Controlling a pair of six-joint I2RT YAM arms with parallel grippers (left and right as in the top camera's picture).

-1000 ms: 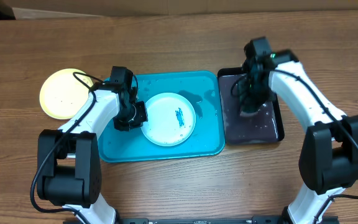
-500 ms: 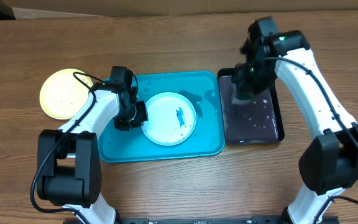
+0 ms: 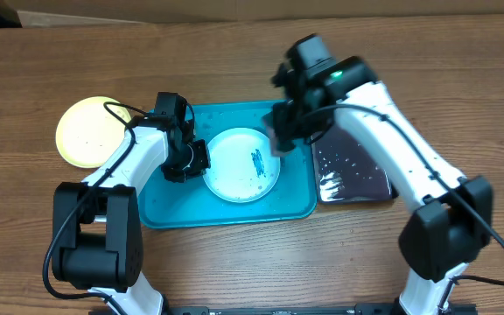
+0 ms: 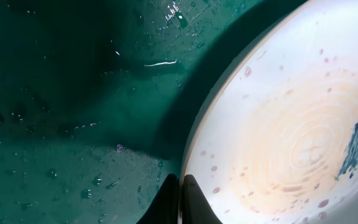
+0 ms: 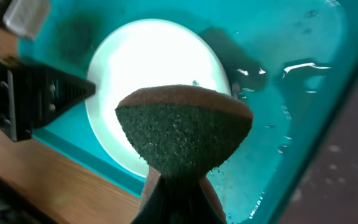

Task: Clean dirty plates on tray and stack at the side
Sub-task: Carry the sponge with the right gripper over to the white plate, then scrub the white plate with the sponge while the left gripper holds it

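Yellow-green plate [image 3: 90,131] looks done, near bench [image 3: 234,262] left edge. White plate [image 3: 239,166] still smeared on tray [image 3: 296,201]: left jaws clamp its rim, right jaws clench sponge [image 5: 182,134].

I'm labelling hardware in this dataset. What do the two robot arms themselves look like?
Both match: white link shells, black joint housings, blocky black bases. The left arm carries a thin black cable looping beside its upper link; the right arm has a cable along its link and a small green light near the wrist. The jaws are black and taper.
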